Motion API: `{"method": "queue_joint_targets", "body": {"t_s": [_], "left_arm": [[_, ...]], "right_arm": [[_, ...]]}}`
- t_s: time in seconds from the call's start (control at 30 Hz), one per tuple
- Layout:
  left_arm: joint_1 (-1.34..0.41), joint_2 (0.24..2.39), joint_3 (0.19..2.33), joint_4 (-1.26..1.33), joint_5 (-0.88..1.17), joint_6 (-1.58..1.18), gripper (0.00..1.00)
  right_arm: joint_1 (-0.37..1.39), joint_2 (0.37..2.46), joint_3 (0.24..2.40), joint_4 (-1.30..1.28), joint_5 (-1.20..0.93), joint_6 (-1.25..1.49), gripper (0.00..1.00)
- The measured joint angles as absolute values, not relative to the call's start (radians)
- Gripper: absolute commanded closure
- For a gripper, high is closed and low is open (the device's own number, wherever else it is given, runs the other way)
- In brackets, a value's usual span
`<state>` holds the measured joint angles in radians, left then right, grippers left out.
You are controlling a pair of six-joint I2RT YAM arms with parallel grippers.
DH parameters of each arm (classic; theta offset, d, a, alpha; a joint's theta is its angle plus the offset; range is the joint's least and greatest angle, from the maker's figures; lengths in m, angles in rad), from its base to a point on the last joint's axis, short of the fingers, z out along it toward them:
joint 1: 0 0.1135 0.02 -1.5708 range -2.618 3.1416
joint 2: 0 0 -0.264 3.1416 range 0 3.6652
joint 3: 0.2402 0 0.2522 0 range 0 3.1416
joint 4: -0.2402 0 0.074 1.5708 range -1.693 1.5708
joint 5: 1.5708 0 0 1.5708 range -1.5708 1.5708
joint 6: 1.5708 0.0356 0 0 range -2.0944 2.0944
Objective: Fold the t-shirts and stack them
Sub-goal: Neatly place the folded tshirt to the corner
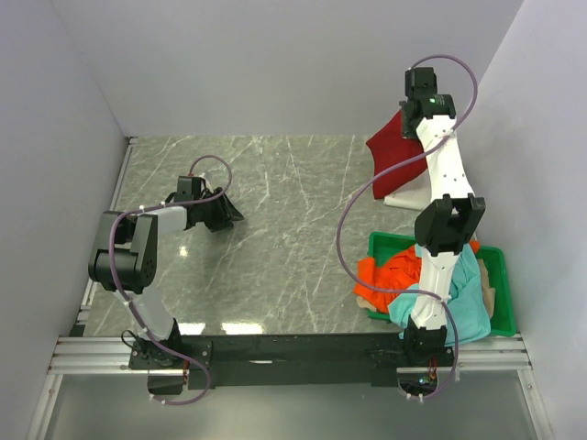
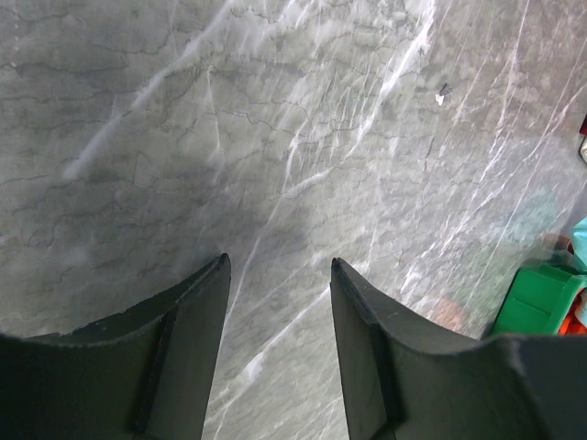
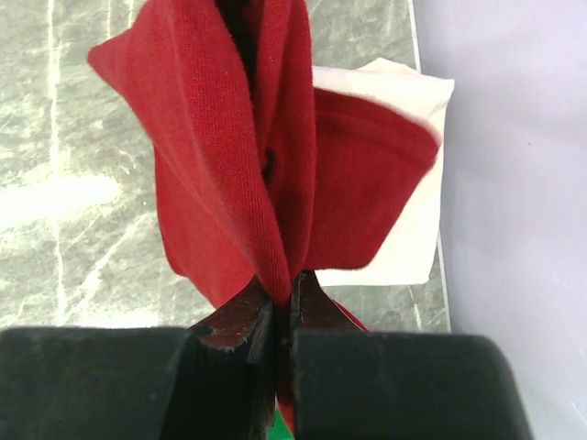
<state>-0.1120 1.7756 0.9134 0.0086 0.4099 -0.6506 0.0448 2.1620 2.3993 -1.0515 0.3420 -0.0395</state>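
Observation:
My right gripper (image 3: 283, 286) is shut on the dark red t-shirt (image 3: 248, 156), which hangs bunched from its jaws at the table's far right (image 1: 393, 145). Under it lies a folded white t-shirt (image 3: 417, 220), seen in the top view (image 1: 402, 194) beside the right wall. An orange t-shirt (image 1: 390, 270) and a teal t-shirt (image 1: 459, 307) sit crumpled in the green tray (image 1: 500, 275). My left gripper (image 2: 280, 266) hovers open over bare marble on the left side (image 1: 225, 209), with nothing between its fingers.
The green plastic tray stands at the near right, its corner showing in the left wrist view (image 2: 537, 302). Grey walls close in the table on the left, back and right. A purple cable (image 1: 353, 220) loops from the right arm over the table.

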Motion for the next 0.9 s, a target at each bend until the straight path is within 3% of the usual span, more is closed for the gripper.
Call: {"method": "queue_joint_targets", "body": {"t_s": [0.9], "left_arm": [[-0.112,1.782,0.907,0.031,0.419,-0.651,0.45]], "right_arm": [[-0.051,2.119,2.397,-1.096,0.211,0.011,1.0]]}}
